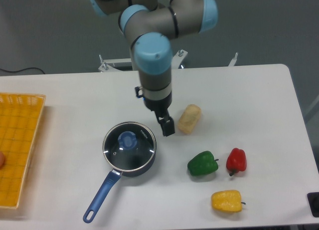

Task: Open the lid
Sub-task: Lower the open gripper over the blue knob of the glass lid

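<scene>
Reaches down from the far edge of the table, wrist vertical. Ends in the gripper (167, 126), hanging well above the middle of the table. The dark fingers (168, 125) are apart.

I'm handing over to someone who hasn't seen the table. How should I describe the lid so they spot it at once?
On the white table, look just left of the gripper for the dark blue long-handled saucepan. The lid sits on top of it: a round clear glass disc with a thin metal rim. Its blue centre knob marks it out; nothing else nearby is transparent.
</scene>
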Controlling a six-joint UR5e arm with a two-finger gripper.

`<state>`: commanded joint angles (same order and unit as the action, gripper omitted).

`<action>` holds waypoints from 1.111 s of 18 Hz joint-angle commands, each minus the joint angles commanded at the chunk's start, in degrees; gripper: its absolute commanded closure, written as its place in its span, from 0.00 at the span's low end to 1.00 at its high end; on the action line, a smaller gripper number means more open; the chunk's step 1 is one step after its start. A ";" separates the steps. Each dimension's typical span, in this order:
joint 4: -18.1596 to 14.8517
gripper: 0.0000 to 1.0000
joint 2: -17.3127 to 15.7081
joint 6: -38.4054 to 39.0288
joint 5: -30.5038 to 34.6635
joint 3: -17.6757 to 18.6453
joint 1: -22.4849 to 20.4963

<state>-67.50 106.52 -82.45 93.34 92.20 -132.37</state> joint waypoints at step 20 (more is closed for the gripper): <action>0.35 0.00 4.57 1.68 -4.22 -2.73 4.49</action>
<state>-67.15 111.09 -80.77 89.12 89.47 -127.88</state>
